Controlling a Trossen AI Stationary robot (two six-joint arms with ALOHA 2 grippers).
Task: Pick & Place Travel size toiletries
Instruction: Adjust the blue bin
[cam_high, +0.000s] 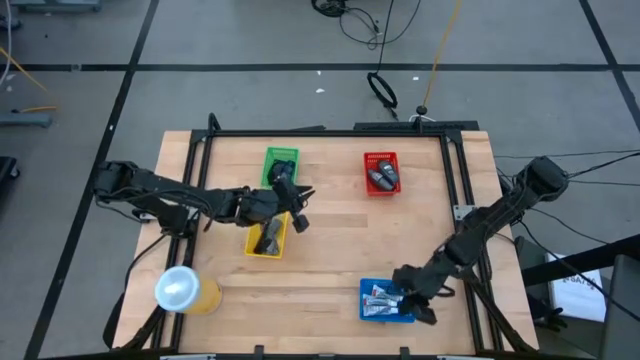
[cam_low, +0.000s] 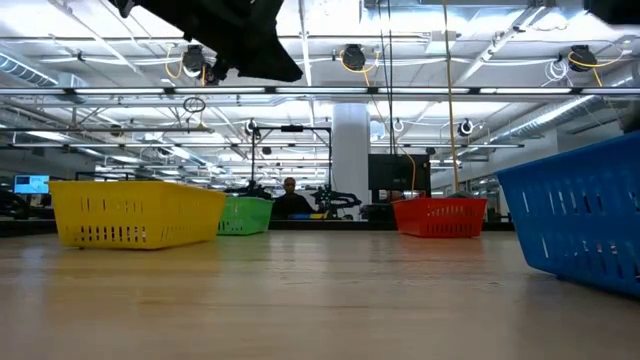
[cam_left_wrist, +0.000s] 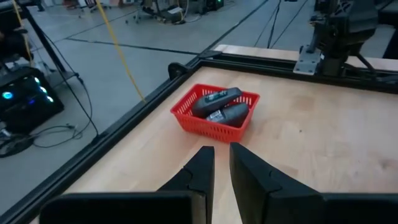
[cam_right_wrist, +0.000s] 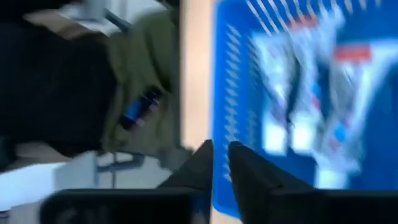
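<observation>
White tubes with bluish marks (cam_high: 383, 297) lie in the blue basket (cam_high: 372, 312) at the near right. They show blurred in the right wrist view (cam_right_wrist: 311, 93). Dark oblong pieces (cam_left_wrist: 221, 107) lie in the red basket (cam_left_wrist: 186, 118) at the far right, and more dark pieces (cam_high: 268, 238) lie in the yellow basket (cam_high: 252, 246). My right gripper (cam_high: 407, 296) is over the blue basket's right rim, its fingers (cam_right_wrist: 199, 165) closing. My left gripper (cam_high: 300, 197) hangs raised between the green and yellow baskets, pointing toward the red basket. It is shut (cam_left_wrist: 222, 162) and holds nothing.
A green basket (cam_high: 281, 160) stands at the far middle-left. A big yellow cup with a whitish lid (cam_high: 185, 290) lies at the near left corner. A black frame rail (cam_high: 330, 133) runs along the table's far and right edges. Bare wood (cam_high: 340, 240) lies between the baskets.
</observation>
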